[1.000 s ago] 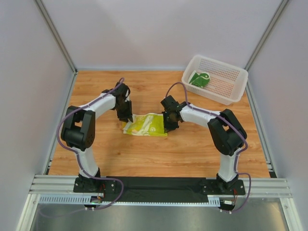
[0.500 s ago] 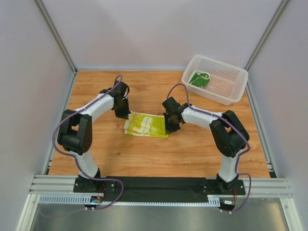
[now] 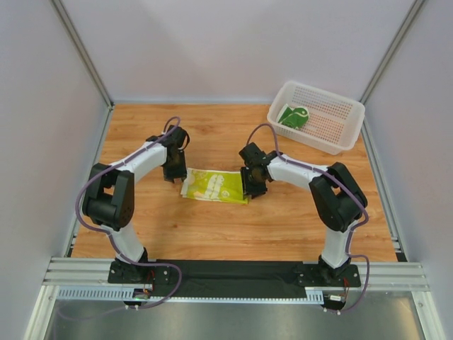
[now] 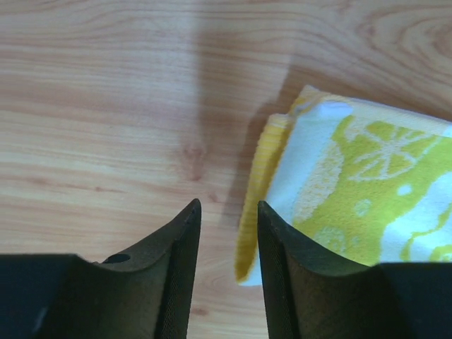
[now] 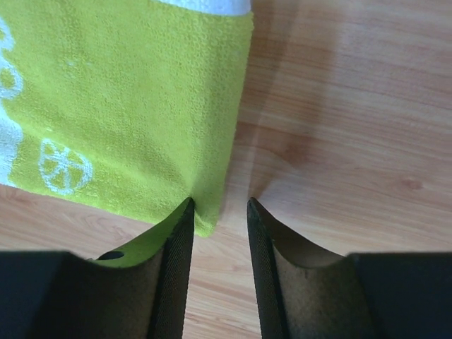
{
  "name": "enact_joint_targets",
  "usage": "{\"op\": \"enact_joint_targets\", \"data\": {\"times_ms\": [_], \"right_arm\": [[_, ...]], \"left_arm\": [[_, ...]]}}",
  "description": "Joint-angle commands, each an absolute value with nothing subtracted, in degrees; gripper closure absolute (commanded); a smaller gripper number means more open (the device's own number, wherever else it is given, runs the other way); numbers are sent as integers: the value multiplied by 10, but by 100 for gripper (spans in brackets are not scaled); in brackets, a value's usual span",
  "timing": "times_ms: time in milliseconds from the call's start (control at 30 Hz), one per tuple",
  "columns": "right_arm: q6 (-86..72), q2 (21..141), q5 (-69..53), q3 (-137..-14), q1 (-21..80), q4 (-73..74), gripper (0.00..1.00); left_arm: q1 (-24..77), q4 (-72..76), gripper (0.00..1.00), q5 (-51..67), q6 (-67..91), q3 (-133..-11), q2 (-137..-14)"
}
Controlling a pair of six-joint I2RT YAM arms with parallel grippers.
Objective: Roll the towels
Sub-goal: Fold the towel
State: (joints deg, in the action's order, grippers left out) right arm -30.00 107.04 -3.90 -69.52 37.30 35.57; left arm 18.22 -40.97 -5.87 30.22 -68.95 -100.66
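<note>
The yellow-and-lime towel [image 3: 214, 185] lies flat on the bench [image 3: 212, 227] between the two arms, folded into an oblong. Its long axis runs left to right, and its right end sits slightly nearer the arm bases than its left end. The left fingers [image 3: 175, 176] hang at its left short end and the right fingers [image 3: 253, 188] at its right short end. From above, both pairs are mostly hidden under their wrists. In the left wrist view the left fingers [image 4: 185, 236] stand spread with a narrow gap and bare wood and the towel's yellow edge show between them. The towel [image 4: 353, 191] lies just beside one finger, with stacked yellow edges at its end, and the frame cuts off the rest. In the right wrist view the right fingers [image 5: 180, 236] are likewise parted and pinch nothing. The towel's [image 5: 120, 106] lime corner reaches just into the gap between their tips, though whether they touch it cannot be told. The dark green towel [image 3: 293, 115] lies in the white basket [image 3: 333, 138] at the bench's far right corner, against the basket's left end. It is too small and bunched to make out its fold or its direction.
</note>
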Motion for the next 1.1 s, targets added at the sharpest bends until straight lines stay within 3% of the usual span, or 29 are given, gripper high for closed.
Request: {"op": "enact_joint_targets", "data": {"times_ms": [0, 133, 167, 200, 333, 400, 467, 633, 700, 1067], "right_arm": [[-277, 1045, -23, -726, 370, 400, 62], [-264, 1022, -1, -746, 370, 437, 60], [-263, 1006, 21, -747, 370, 443, 64], [-262, 997, 25, -750, 369, 452, 67], [-258, 963, -28, -759, 369, 444, 88], [-253, 959, -104, -762, 370, 411, 99], [-250, 968, -189, -764, 368, 376, 100], [-264, 1022, -288, -743, 351, 300, 100], [-279, 1042, -340, -718, 332, 252, 100], [-290, 1085, -334, -594, 287, 185, 100]], "left_arm": [[181, -445, 54, -122, 284, -722, -979], [182, -499, 54, -141, 282, -770, -956], [183, -504, 66, -140, 285, -769, -934], [186, -504, 72, -137, 287, -766, -921], [199, -473, 77, -90, 290, -724, -862], [206, -451, 85, -29, 290, -705, -847], [212, -416, 93, 17, 296, -674, -850], [214, -331, 94, 74, 308, -615, -880], [214, -316, 99, 80, 311, -606, -901], [213, -292, 100, 26, 311, -586, -974]]}}
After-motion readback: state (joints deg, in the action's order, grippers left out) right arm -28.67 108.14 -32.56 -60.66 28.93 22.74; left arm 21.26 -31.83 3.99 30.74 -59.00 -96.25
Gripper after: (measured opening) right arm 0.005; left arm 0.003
